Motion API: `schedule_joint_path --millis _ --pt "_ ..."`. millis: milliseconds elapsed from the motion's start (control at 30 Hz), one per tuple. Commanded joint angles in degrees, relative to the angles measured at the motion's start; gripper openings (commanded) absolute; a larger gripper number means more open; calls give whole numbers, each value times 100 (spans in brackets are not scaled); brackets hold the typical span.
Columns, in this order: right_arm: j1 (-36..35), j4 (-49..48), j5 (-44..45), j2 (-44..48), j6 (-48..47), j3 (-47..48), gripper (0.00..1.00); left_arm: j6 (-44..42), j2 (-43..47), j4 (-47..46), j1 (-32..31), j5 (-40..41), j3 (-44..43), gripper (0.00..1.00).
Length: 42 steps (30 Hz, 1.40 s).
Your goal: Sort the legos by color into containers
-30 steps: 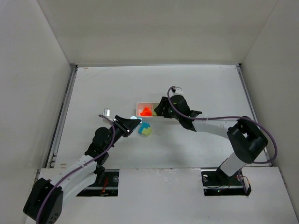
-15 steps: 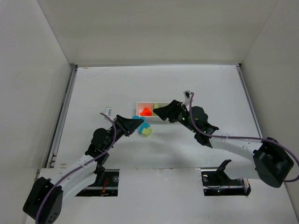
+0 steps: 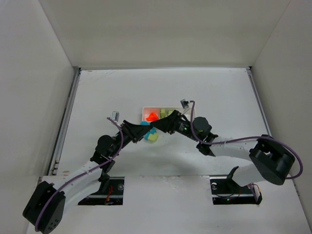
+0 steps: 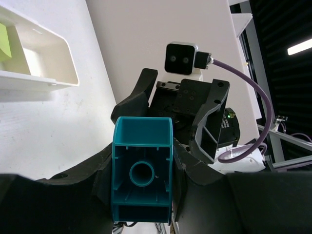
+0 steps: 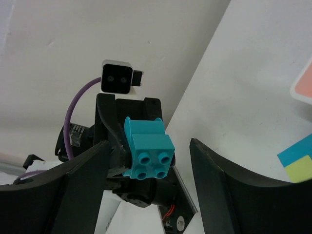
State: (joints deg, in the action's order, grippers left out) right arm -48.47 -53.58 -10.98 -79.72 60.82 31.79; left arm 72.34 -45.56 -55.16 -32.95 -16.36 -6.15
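From above, the left hand [image 3: 137,130] and right hand [image 3: 162,125] meet tip to tip just before the tray [image 3: 145,110], above loose blocks [image 3: 152,137] on the bench [image 3: 97,92] — likely a handover.

Left wrist: its hand pinches the teal block [image 4: 142,175].

Right wrist: that hand is spread, facing the block. It must close squarely next — the gap between the hands is tight, the bench open on both sides.

The right pincer [image 5: 148,145] stands with its jaws wide apart, framing the left pincer [image 5: 130,163], which grips a teal lego [image 5: 147,148] studs outward. Stacked teal and yellow-green legos [image 5: 297,163] rest on the counter [image 5: 243,87].
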Motion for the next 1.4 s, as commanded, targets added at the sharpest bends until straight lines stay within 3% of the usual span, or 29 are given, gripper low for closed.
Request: schedule_joint_path --millis 0,267,467,667,900,1067,1267,1367 --pt "-70 -829 -185 -61 114 179 68 61 126 -575 -32 -69 -158 17" --pt "-71 -1084 -202 -245 246 152 55 70 153 -593 -84 -69 -158 17" --pt "-71 -1505 -343 -518 554 178 53 61 232 -610 -119 -69 -167 18" --pt "-71 -1611 -273 -483 642 117 40 53 302 -610 -102 -34 -123 21" --pt "0 -1559 -176 -369 642 11 36 0 320 -523 -49 89 -70 50" --pt "105 -1550 -167 -395 651 -59 36 -35 337 -461 -14 98 -70 57" --pt "246 -1550 -159 -342 651 -190 36 -35 399 -347 65 151 -61 56" --pt "342 -1550 -167 -272 651 -296 36 -53 443 -233 144 168 -44 49"
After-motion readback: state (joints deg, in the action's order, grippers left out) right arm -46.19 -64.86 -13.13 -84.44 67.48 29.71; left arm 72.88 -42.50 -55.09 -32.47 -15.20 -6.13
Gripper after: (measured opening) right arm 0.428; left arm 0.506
